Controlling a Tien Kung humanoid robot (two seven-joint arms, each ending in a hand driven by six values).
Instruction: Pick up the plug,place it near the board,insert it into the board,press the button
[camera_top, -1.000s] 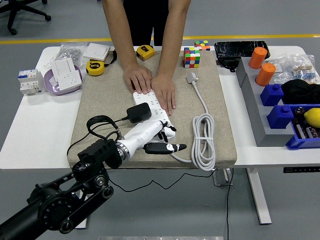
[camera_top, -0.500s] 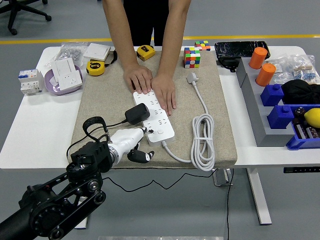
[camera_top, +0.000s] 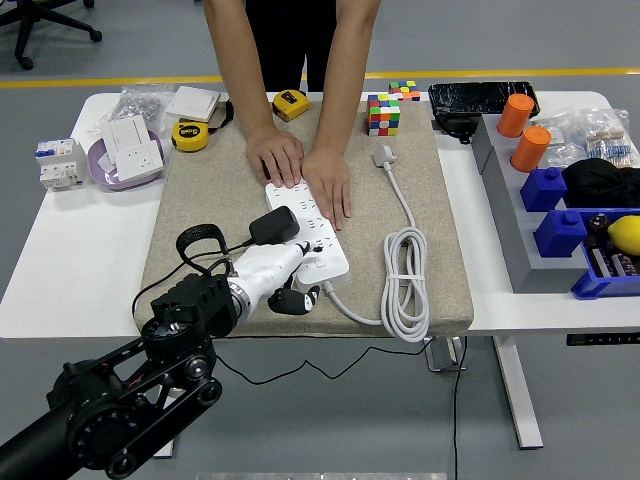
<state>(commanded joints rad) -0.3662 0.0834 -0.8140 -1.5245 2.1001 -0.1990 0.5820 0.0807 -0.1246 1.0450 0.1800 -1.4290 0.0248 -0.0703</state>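
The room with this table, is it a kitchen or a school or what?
Probably a robot test lab or workshop. A grey floor with a yellow line, tape measures and a circuit breaker lie about, and a robot's left hand works at a power strip that a person steadies.

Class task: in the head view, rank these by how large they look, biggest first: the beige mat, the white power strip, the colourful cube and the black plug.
1. Beige mat
2. White power strip, partly covered by the person's hands
3. Colourful cube and black plug: they look alike in size, so I leave these two unranked.
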